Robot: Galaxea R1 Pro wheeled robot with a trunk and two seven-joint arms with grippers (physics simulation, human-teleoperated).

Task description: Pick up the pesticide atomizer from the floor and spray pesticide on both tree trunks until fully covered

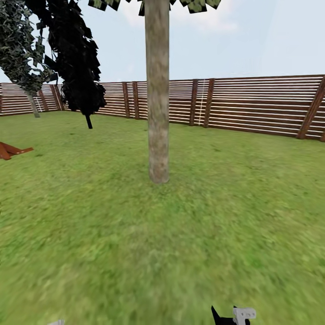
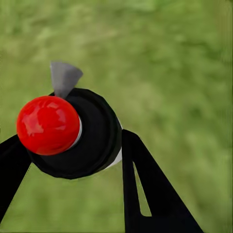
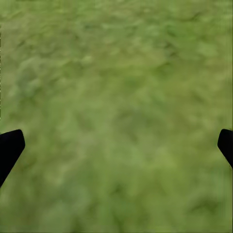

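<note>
one thick tree trunk point(image 1: 157, 95) well ahead of both hands, mottled grey-brown bark, straight, blocky pale leaves at top. two dark conifers point(image 1: 74, 54) beyond to left. brown slatted fence point(image 1: 262, 106) rings grass lawn point(image 1: 135, 234). left wrist view: left hand point(image 2: 73, 145) clamped on atomizer point(image 2: 80, 133), one black finger point(image 2: 148, 189) each side; round black body, glossy red cap, grey nozzle. right wrist view: right hand point(image 3: 116, 145) spread wide over blurred grass, two black fingertips point(image 3: 9, 148) far apart, holding nothing.

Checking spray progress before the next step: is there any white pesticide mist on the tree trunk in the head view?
No, the tree trunk shows bare mottled grey-brown bark, with no white specks on or around it.
</note>
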